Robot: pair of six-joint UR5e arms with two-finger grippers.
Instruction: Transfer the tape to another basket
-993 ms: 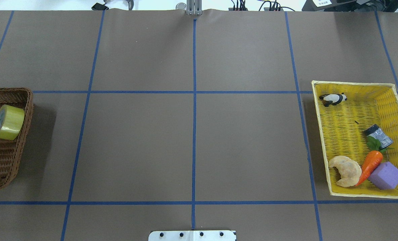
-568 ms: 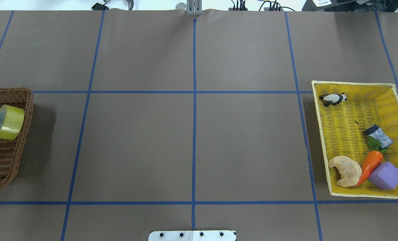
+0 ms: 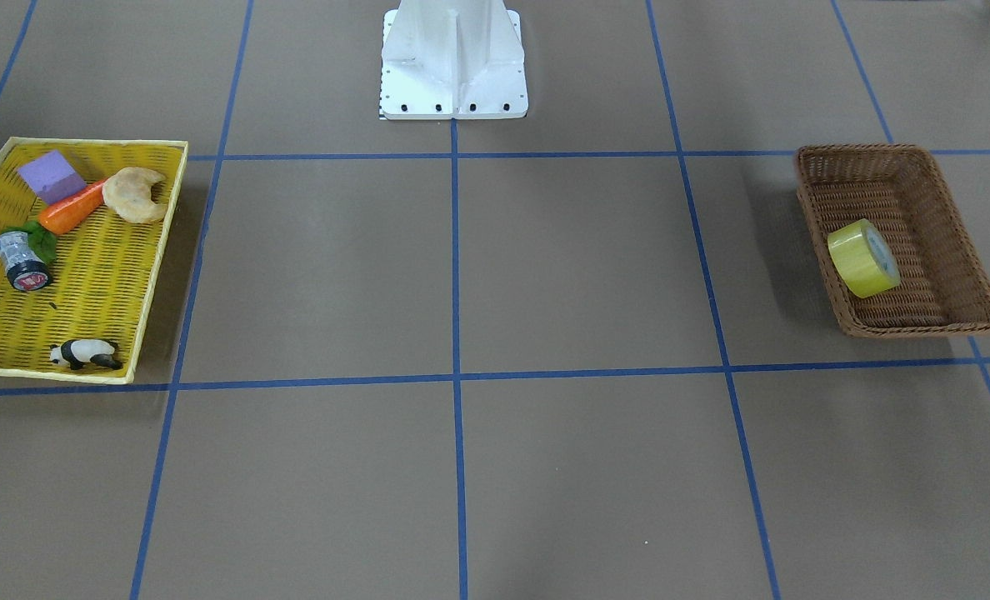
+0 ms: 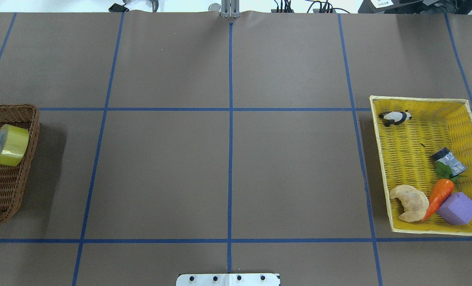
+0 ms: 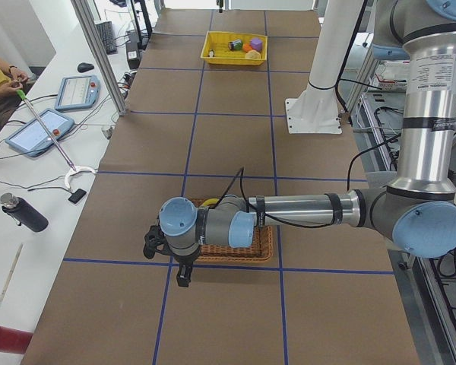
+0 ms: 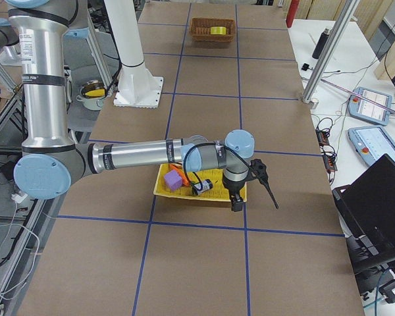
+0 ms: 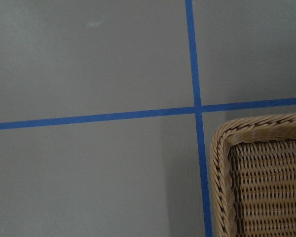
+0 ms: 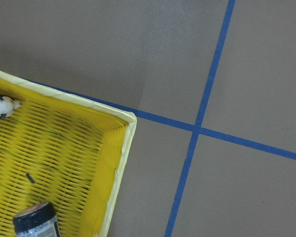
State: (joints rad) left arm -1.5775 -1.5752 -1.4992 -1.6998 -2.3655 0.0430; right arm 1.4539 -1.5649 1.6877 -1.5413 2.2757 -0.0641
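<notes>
Tape [image 4: 9,145] rests inside the basket [image 4: 9,107] beside its rim, well apart from the yellow tray [image 4: 418,102]. Left gripper [image 5: 182,275], right gripper [image 6: 236,204]: state unclear.

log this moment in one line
tape: free in brown basket | left gripper: by basket, state unclear | right gripper: by yellow tray, state unclear
</notes>
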